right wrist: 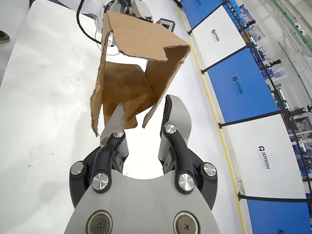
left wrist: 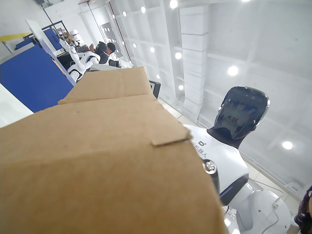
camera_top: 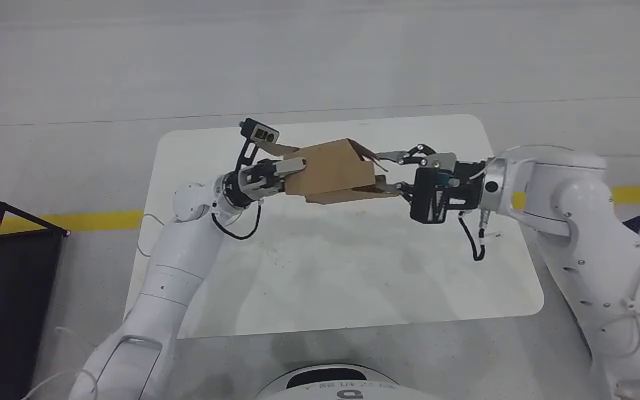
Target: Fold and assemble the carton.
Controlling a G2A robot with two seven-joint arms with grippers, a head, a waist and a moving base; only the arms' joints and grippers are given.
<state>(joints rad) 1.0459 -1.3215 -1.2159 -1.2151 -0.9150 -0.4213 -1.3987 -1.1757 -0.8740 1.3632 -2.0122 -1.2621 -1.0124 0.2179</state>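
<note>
Right wrist view: right gripper (right wrist: 143, 102) spread, one finger (right wrist: 115, 120) inside open-ended carton (right wrist: 141, 40); left gripper (camera_top: 284, 171) pinches its far end. Left wrist view: carton's outer wall.

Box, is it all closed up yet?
No, the box is open at the end facing the right gripper, and its hollow inside shows.

The white worktop (camera_top: 330, 270) has rounded corners and a matte surface. A few small dark specks (right wrist: 73, 81) and faint scuffs lie scattered over it. It stands on a grey floor (camera_top: 300, 60) crossed by a yellow line (camera_top: 90, 220).
</note>
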